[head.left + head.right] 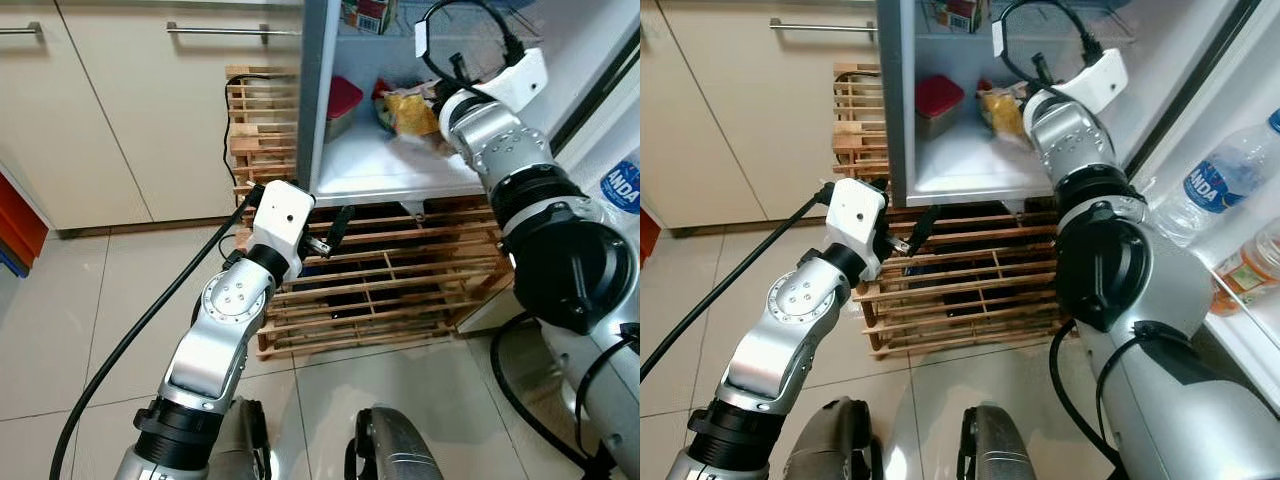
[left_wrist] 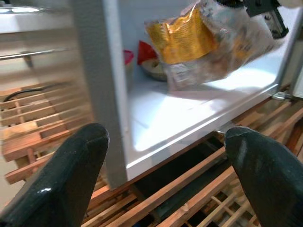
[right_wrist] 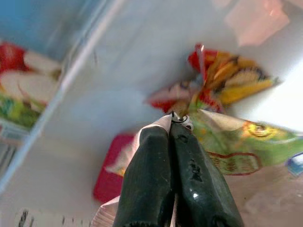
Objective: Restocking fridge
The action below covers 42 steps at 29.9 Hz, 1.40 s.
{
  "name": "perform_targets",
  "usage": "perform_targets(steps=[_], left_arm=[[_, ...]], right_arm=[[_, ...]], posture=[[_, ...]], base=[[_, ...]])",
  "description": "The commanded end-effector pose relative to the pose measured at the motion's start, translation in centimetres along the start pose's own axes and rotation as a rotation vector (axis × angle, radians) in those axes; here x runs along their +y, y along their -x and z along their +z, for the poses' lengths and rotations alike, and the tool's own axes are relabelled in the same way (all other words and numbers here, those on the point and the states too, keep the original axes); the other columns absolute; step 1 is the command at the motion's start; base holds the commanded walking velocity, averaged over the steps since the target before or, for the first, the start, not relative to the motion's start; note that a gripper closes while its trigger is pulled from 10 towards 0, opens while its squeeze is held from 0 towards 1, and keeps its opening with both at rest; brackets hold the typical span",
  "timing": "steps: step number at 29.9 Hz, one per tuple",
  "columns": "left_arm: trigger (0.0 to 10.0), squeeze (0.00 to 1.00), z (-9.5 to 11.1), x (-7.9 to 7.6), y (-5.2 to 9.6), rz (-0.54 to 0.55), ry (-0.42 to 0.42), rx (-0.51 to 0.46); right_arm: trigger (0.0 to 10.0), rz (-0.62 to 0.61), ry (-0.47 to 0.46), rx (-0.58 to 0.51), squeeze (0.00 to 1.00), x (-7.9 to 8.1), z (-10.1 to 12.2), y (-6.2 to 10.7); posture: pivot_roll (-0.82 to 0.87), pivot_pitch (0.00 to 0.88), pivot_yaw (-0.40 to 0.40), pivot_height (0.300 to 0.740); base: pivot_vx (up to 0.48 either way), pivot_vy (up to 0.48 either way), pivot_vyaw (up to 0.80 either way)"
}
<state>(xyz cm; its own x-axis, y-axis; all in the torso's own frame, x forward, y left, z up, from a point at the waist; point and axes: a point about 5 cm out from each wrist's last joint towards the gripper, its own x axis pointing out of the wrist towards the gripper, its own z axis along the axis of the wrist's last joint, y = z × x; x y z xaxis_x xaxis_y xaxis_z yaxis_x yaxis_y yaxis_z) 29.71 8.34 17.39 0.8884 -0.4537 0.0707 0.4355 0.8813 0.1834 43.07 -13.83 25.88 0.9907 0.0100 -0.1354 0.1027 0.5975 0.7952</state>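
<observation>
Two arms were in play before the open fridge (image 1: pixel 318 110). At about one o'clock in the head views, the right arm reached into the lowest compartment, where its right hand (image 3: pixel 171 124) was clenched on the top edge of a clear snack bag (image 2: pixel 203 42) with a yellow and green label. The bag hung just above the white fridge shelf (image 1: pixel 380 165); whether its bottom touched the shelf could not be told. Behind the bag, toward twelve o'clock and deeper in the compartment, sat a red-lidded container (image 1: pixel 343 100) and a crumpled red and yellow packet (image 3: pixel 222 80).

Lower, near the centre of the head views, the left hand (image 1: pixel 328 230) hovered in front of the wooden pallet (image 1: pixel 380 290) that the fridge stood on, its fingers (image 2: pixel 66 175) spread wide and grasping nothing, pointing toward the shelf edge at about one o'clock. A black cable (image 1: pixel 140 340) ran from that wrist toward seven o'clock across the tiled floor (image 1: pixel 70 330).

At three o'clock, the fridge door rack held a water bottle (image 1: pixel 1220 180) with a blue label, and another bottle (image 1: pixel 1250 265) just below it. Cream cabinets (image 1: pixel 150 110) with metal handles filled the ten o'clock area.
</observation>
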Motion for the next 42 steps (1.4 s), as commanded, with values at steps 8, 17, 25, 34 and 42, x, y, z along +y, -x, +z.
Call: perform_targets(steps=[8,17,25,34,42], left_arm=[[10.0,0.0,-0.1,-0.4,0.2,0.005,0.007,-0.001],[10.0,0.0,-0.1,-0.4,0.2,0.016,0.009,-0.001],[10.0,0.0,-0.4,-0.5,0.4,0.024,0.013,0.007],[10.0,0.0,-0.5,0.0,0.0,0.029,0.005,0.005],[10.0,0.0,-0.6,-0.1,-0.4,0.006,0.0,0.003]], right_arm=[[10.0,-0.086,0.099,-0.016,1.0,-1.3,0.0,0.0],[10.0,-0.002,-0.02,-0.081,1.0,0.7,1.1,0.1],[10.0,0.037,0.213,-0.146,1.0,1.2,1.8,0.2],[10.0,0.087,0.803,-0.261,1.0,2.8,1.1,0.4],[10.0,0.117,1.015,-0.29,0.0,1.9,-1.9,0.5]], posture=[[0.0,0.086,-0.147,0.675],[0.01,0.08,-0.158,0.675],[0.01,0.062,-0.163,0.675],[-0.01,0.014,-0.125,0.675],[-0.04,0.0,-0.087,0.675]], base=[[0.0,0.0,0.0],[0.0,0.0,0.0],[0.0,0.0,0.0],[0.0,0.0,0.0],[0.0,0.0,0.0]])
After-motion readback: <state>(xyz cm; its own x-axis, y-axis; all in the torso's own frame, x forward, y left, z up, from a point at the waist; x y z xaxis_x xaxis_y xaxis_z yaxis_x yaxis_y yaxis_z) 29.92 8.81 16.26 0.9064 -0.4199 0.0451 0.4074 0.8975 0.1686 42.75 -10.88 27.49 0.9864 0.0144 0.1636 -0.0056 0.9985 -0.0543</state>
